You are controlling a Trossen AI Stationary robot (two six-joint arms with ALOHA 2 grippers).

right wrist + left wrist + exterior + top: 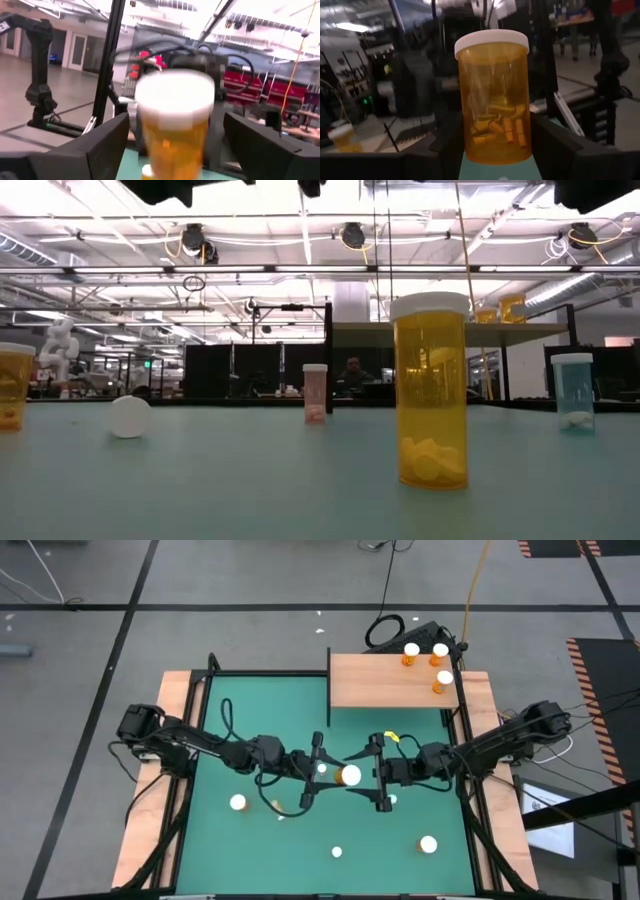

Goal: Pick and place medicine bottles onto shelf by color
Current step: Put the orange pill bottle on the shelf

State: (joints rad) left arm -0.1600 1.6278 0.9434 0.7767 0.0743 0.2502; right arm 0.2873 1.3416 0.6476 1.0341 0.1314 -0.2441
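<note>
Near the front edge, several medicine bottles [428, 843] wait unsorted on the green mat [270, 705]; mid-mat, left gripper [318, 770] and right gripper [375, 773], fingers spread, flank one orange bottle [350, 775]; farthest, three stand on the shelf [380, 680].

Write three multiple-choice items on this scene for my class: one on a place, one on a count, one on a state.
1. In the high view, where is the shelf?
A. the mat's upper right corner
B. the mat's lower left corner
C. the mat's centre

2. How many bottles stand on the shelf?
A. none
B. three
C. six

3. How is the right gripper?
A. shut on a bottle
B. open around a bottle
C. parked off the mat

Key:
1. A: the shelf overlaps that corner of the green mat.
2. B: three white-capped bottles show on it.
3. B: the right gripper leaves gaps either side of the orange bottle.
</note>
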